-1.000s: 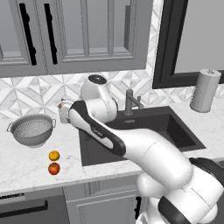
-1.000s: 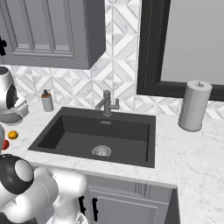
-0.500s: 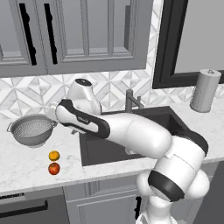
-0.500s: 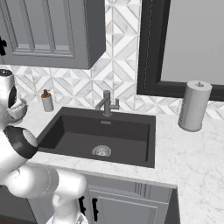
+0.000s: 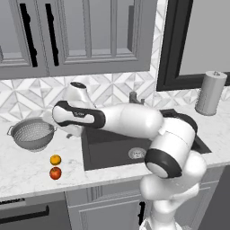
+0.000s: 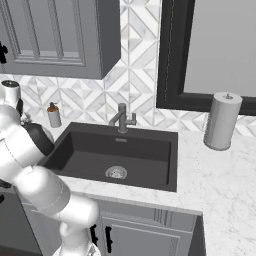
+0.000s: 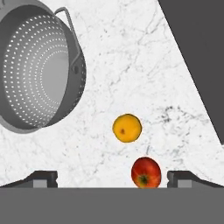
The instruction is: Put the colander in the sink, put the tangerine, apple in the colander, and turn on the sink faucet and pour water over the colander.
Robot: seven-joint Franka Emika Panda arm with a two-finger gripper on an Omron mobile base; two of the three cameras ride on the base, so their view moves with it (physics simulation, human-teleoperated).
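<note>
Left of the sink [image 5: 148, 143], colander [image 5: 32, 134], tangerine [image 5: 55, 159] and apple [image 5: 55, 173] wait on the worktop [image 5: 27, 166]; my hand [image 7: 112, 177] open, nothing done.

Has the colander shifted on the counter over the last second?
No. The colander sits at the same spot left of the sink, with the tangerine and apple in front of it as before.

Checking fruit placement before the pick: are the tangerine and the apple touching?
Apart. The hand view shows bare marble counter between the tangerine and the apple; the left base view shows a slim gap too.
</note>
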